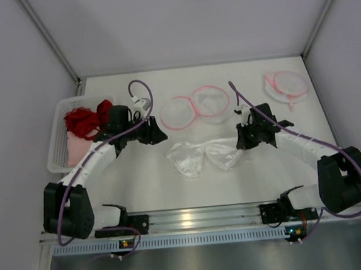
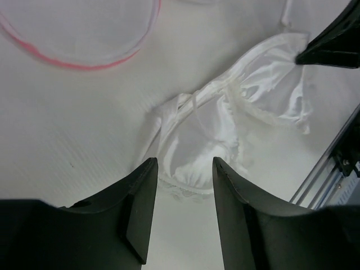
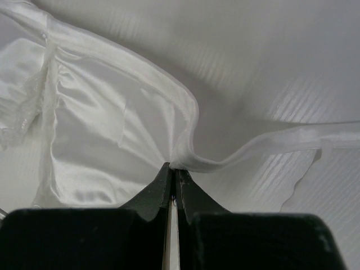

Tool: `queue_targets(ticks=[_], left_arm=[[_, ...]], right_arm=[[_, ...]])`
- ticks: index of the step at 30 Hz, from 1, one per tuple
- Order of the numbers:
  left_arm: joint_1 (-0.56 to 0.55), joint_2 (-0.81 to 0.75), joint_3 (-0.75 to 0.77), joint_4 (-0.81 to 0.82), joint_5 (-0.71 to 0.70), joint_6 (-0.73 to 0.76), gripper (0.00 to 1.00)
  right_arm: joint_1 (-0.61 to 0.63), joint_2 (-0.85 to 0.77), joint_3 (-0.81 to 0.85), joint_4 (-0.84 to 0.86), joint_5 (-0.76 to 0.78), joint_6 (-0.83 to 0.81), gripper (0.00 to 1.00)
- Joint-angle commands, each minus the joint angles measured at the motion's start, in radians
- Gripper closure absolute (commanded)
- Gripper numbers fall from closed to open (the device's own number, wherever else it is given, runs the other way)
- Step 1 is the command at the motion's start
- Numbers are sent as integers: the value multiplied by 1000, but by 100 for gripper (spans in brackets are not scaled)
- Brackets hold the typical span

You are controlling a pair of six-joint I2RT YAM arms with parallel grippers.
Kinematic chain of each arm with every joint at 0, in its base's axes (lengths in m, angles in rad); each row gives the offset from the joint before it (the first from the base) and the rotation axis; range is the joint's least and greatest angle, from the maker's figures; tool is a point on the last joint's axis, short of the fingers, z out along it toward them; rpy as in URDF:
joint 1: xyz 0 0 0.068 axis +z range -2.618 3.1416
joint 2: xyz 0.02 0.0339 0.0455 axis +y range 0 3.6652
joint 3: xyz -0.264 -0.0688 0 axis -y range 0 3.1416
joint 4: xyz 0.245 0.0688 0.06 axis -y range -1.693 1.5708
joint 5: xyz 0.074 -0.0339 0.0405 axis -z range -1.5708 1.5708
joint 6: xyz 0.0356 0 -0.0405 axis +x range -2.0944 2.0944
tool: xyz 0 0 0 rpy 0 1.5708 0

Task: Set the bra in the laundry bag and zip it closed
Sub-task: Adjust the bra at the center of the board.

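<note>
Right gripper [image 3: 171, 171]: clamped shut on hem of white satin lace-trimmed bra [image 3: 107, 129]. Left gripper [image 2: 183, 169]: jaws parted, empty, hovering above bra's left end. Bare table [image 2: 67, 146] left of it; pink-rimmed round mesh laundry bag [image 2: 84, 34] ahead-left, clear of bra.

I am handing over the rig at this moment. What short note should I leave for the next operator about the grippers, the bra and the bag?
Left gripper: open, holds nothing, hovers just above the left end of the bra.
Right gripper: shut on the bra's edge at its right end.
The bra lies on the table, in front of the laundry bag, which is spread open with nothing in it.
A second bag lies at the far right.
Done: one end of the bra is gripped.
Left: put the bra in the bag and zip it closed.
</note>
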Motion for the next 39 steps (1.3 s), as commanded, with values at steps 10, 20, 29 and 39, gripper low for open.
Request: queue_targets(ticks=[10,20,29,39], left_arm=[[-176,337,175,-51,-152,156,52],[-244,463,196,-37,-274,156,53],[-245,449,181,-40,-327,183,100],[-247,287,169,-60,-251,286,63]], right_arm=[[-17,56,84,-10,-85,-31,100],[-17,67,109,-10,-112,-44,100],[-15,67,113,-18,-137,-88,100],[-13,68,110,-30,-150,-103,100]])
